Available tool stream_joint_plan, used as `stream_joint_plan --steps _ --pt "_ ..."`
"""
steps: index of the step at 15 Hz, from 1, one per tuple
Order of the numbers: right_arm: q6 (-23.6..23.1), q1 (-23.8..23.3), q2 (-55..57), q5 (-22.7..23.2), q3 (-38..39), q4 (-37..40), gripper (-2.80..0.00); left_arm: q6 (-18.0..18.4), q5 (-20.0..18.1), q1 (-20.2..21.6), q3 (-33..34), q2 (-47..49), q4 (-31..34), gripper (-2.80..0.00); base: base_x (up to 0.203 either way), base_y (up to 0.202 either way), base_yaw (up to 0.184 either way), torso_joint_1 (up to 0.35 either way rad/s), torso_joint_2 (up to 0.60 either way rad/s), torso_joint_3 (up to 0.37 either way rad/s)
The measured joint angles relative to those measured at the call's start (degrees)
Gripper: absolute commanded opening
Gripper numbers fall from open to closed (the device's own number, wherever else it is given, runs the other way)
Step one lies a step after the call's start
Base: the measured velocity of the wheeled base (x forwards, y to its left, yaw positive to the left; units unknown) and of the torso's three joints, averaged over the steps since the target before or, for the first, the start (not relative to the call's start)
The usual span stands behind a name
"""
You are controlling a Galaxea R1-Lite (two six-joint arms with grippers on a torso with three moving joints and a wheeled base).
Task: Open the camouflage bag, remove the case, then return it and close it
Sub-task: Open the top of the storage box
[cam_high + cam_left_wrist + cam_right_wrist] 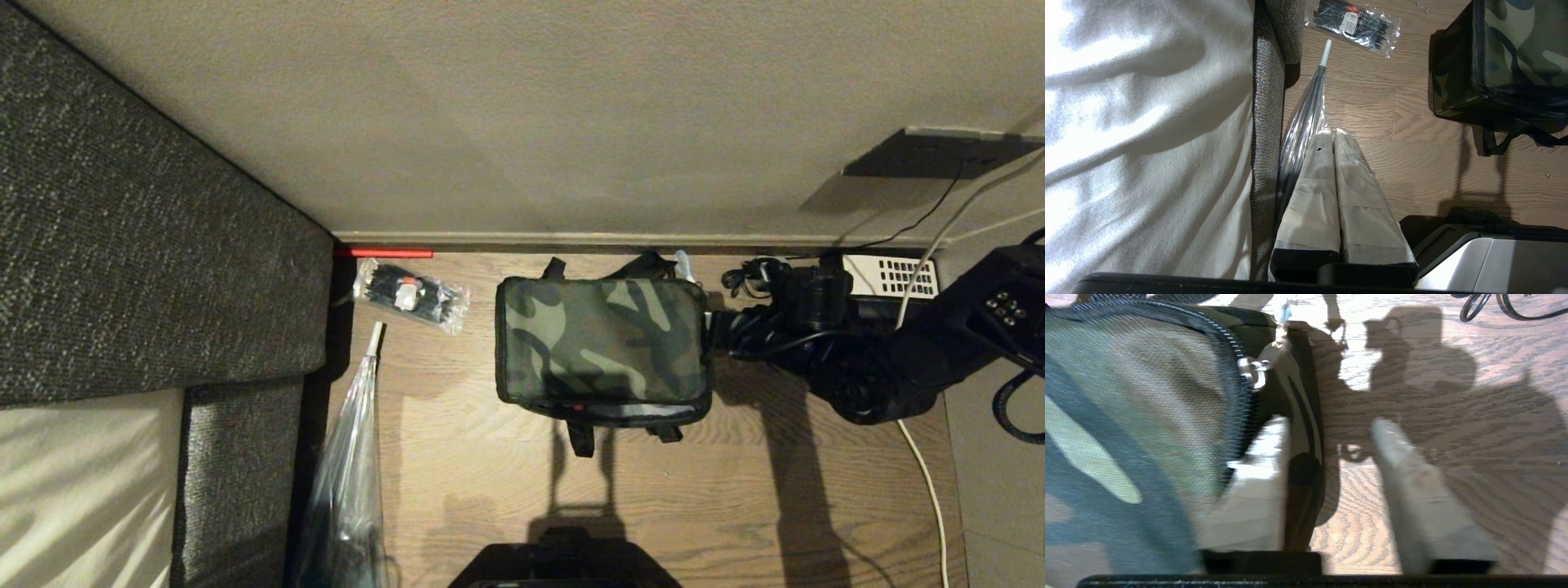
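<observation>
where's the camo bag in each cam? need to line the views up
Head view: camouflage bag sits centre, lid down, right gripper at its right end.
Left wrist view: upper right corner, one end and part of the top showing.
Right wrist view: fills the left half, zipper edge running past the open fingers.
Shared landmark: the wood-grain floor under the bag in all three.
</observation>
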Motion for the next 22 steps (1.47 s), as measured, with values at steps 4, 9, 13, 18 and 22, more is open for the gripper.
stream_joint_plan --steps 4,9,13,18,22 --pt "1.12 -0.79 -2.91 4.82 6.66 -0.16 0.00 0.00 0.02 0.00 0.00 0.00 -0.02 -2.80 0.000 0.000 0.000 0.000 0.00 0.000" --pt "9.54 -2.67 -11.06 14.99 13.71 3.87 0.00 0.02 0.02 0.00 0.00 0.00 -0.02 -2.80 0.000 0.000 0.000 0.000 0.00 0.000" --pt "16.18 -2.76 -15.10 23.45 15.77 6.82 0.00 0.00 0.00 0.00 0.00 0.00 -0.02 -2.80 0.000 0.000 0.000 0.000 0.00 0.000" --pt "20.62 -0.66 -15.72 24.59 15.10 7.98 0.00 0.00 0.00 0.00 0.00 0.00 -0.02 -2.80 0.000 0.000 0.000 0.000 0.00 0.000" --pt "20.96 1.43 -13.16 24.58 12.01 7.50 0.00 0.02 0.02 -0.02 0.00 0.00 -0.02 -2.80 0.000 0.000 0.000 0.000 0.00 0.000"
